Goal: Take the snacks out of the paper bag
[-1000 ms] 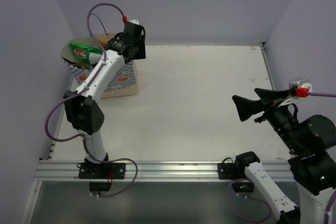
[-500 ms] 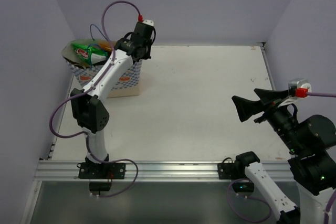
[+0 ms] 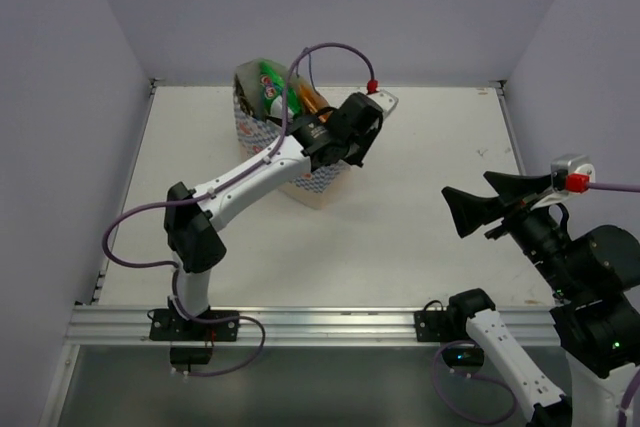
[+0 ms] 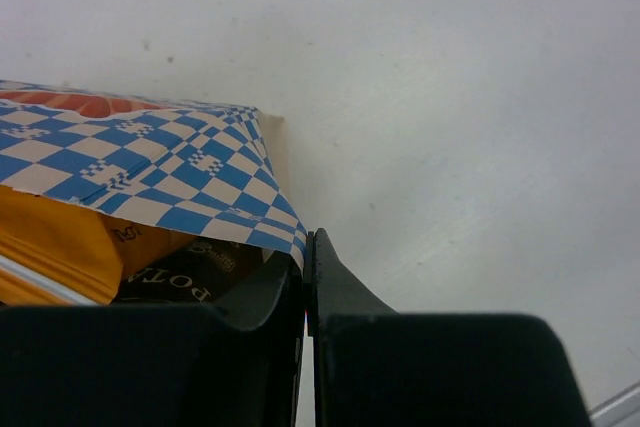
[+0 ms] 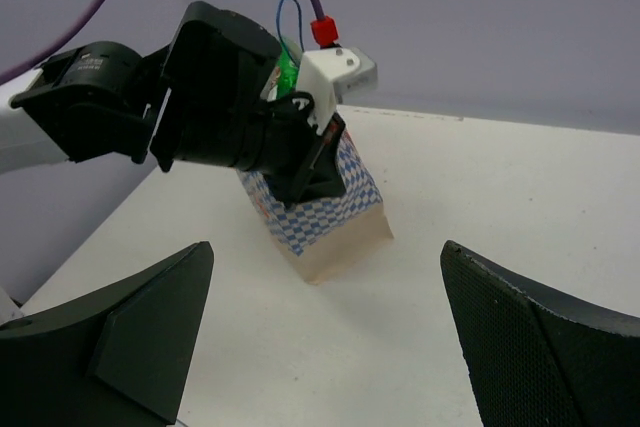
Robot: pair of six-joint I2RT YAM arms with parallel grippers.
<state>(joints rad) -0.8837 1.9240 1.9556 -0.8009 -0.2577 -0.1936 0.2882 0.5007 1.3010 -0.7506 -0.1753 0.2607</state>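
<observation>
The paper bag point(image 3: 254, 125), cream with a blue-and-white checked band, hangs tilted near the back middle of the table, its mouth up and to the left. My left gripper point(image 3: 337, 143) is shut on the bag's checked rim point(image 4: 170, 172). Snacks show in the mouth: a green packet point(image 3: 271, 81) and an orange one point(image 3: 305, 97). The left wrist view looks past the rim at an orange packet point(image 4: 60, 247) and a dark brown one point(image 4: 190, 272). My right gripper point(image 5: 325, 327) is open and holds nothing, well to the right of the bag point(image 5: 335, 217).
Lilac walls close the table on the left, back and right. A metal rail point(image 3: 330, 325) runs along the near edge by the arm bases. White tabletop point(image 3: 430, 147) lies between the bag and my right gripper point(image 3: 478, 205).
My left gripper shut on the bag's rim and carried the bag from the back left corner rightward to the back middle, tilting it. The right arm has not moved.
</observation>
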